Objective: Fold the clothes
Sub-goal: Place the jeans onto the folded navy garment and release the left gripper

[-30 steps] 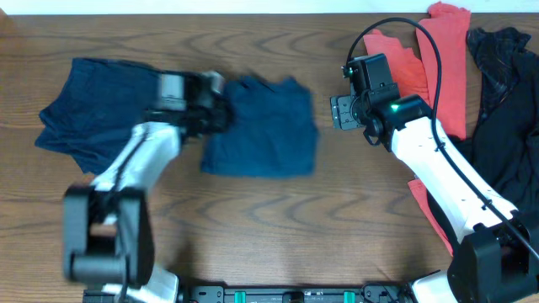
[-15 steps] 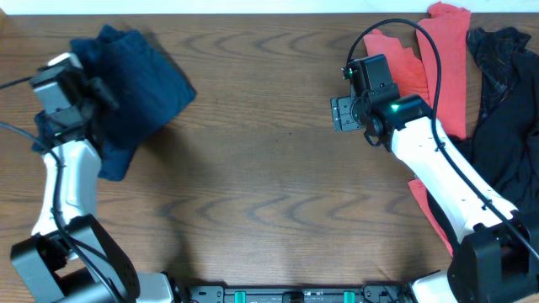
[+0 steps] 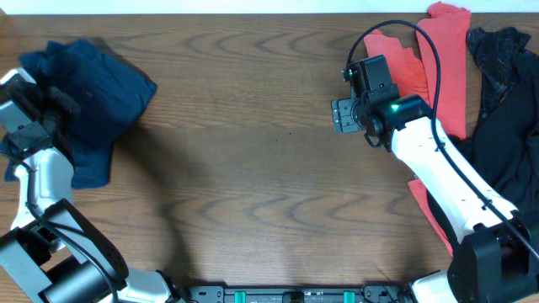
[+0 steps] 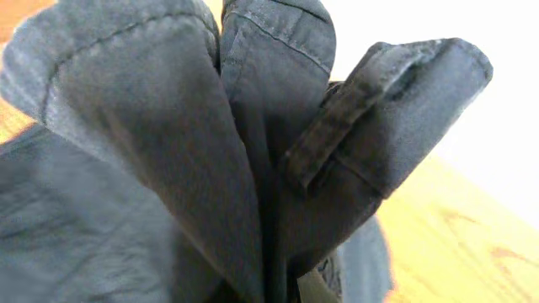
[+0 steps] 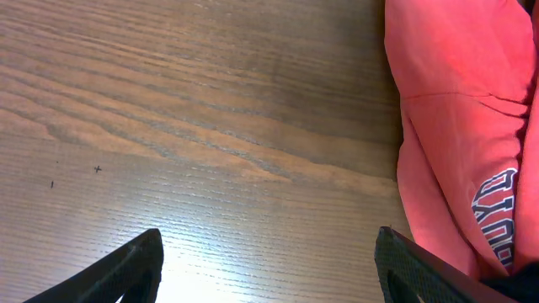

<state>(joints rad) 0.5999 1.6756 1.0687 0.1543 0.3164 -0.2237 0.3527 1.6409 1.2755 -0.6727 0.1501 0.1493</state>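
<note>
where the left gripper [image 3: 61, 103] closes, its jaws are pressed together on a bunch of the navy garment [image 3: 105, 84]; in the left wrist view the dark folds rise from the pinch and fill the left and middle of the frame, hiding the fingers but for a sliver at the bottom edge. the rest of that garment lies heaped at the far left end of the table [image 3: 253, 177], spreading to the right of the gripper and trailing down beside the left arm

the right gripper [image 5: 269, 244] has its jaws spread wide with nothing between them, only bare wood grain beneath. just beside its right finger lies the edge of the red shirt [image 5: 472, 118], with lettering showing near the frame's lower right corner. from overhead the red shirt stretches along the back right of the table, partly hidden under the right arm, and a black cable [image 3: 427, 50] loops across it. a black garment [image 3: 505, 109] lies crumpled against the red shirt's right side at the table's edge
</note>
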